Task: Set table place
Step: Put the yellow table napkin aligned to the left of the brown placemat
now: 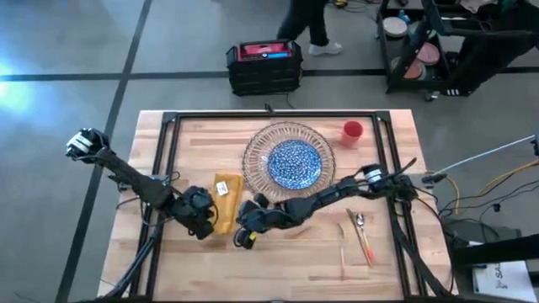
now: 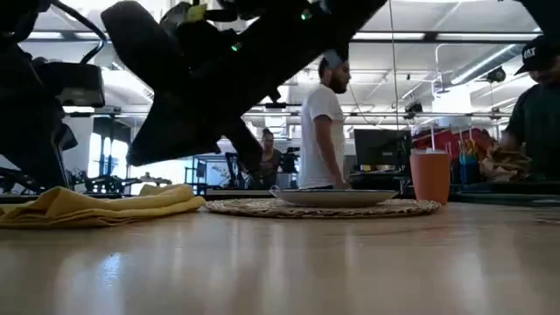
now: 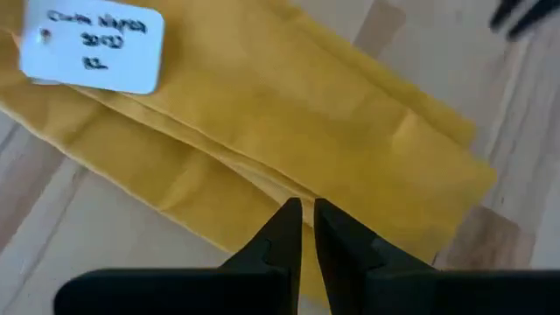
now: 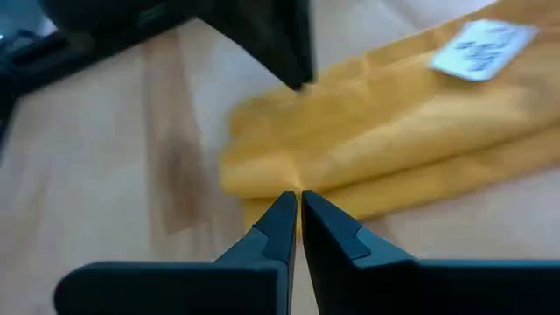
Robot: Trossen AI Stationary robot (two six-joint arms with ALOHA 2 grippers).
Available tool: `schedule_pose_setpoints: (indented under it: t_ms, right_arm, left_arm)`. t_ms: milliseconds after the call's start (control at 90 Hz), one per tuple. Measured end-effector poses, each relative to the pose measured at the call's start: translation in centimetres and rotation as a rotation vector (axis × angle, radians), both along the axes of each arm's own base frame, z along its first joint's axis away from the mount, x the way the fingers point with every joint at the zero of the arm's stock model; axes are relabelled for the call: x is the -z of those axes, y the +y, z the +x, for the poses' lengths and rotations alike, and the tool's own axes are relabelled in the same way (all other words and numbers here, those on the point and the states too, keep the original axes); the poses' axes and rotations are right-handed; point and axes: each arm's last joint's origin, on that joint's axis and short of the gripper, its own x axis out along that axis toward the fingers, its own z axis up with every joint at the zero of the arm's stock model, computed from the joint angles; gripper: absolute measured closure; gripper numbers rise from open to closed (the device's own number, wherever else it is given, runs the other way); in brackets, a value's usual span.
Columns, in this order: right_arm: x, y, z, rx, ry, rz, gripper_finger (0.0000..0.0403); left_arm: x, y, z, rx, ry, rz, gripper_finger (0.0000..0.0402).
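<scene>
Both grippers sit at the folded yellow cloth napkin (image 1: 226,202), left of the large round woven placemat (image 1: 256,172) with the blue-patterned plate (image 1: 294,163) on it, mid-table on the light butcher-block wooden table (image 1: 278,261).

Left gripper (image 3: 303,208): tips nearly touching, over the napkin's near edge. Looks like a thin pinch of cloth at most; can't confirm a hold.

Right gripper (image 4: 293,199): fingers almost together at the napkin's near-right end, nothing clearly held.

Small red-orange cup (image 1: 352,132) is far-right of the plate; orange-handled cutlery (image 1: 364,242) lies to the near right.

My read: the step is squaring up the napkin beside the plate. To do it well:
- pinch one layer edge only, not the whole stack
- keep the white paper tag (image 3: 93,48) out of the jaws
- drag low and slow, arms apart, fold intact
</scene>
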Motion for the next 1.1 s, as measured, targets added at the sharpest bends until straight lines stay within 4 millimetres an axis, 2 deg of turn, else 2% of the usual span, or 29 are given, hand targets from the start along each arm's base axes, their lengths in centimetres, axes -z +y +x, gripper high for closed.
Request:
schedule_pose_setpoints:
  t_ms: [67, 222, 344, 444, 522, 744, 933, 1100]
  right_arm:
    - [-0.3, -0.2, 0.4, -0.018, -0.045, 0.028, 0.0396]
    - [0.6, -0.9, 1.6, -0.063, -0.053, 0.047, 0.0396]
    - [0.3, -1.3, 3.1, -0.086, -0.069, 0.062, 0.0396]
    - [0.7, -1.4, 3.6, -0.087, 0.005, 0.038, 0.0396]
    - [1.3, -1.2, 3.2, -0.085, 0.107, 0.019, 0.0396]
    - [2.1, 0.6, 1.7, -0.075, 0.262, -0.003, 0.0402]
    - [2.1, 1.3, 1.2, -0.045, 0.290, -0.040, 0.0402]
    - [0.6, 1.4, 1.9, -0.067, 0.247, -0.079, 0.0402]
  left_arm:
    - [0.4, -0.2, 0.3, -0.003, 0.003, -0.001, 0.0381]
    - [1.4, -0.8, 1.4, 0.002, -0.019, 0.001, 0.0381]
    - [2.2, -1.2, 2.1, 0.003, -0.028, 0.007, 0.0381]
    - [2.6, -1.3, 2.4, -0.005, -0.018, 0.010, 0.0381]
    - [2.9, -1.4, 2.4, -0.006, -0.004, 0.017, 0.0381]
    - [2.8, -1.3, 2.3, 0.009, -0.003, 0.027, 0.0381]
    - [2.9, -1.3, 2.3, 0.008, -0.002, 0.034, 0.0381]
    - [2.7, -1.2, 2.3, 0.007, -0.008, 0.031, 0.0381]
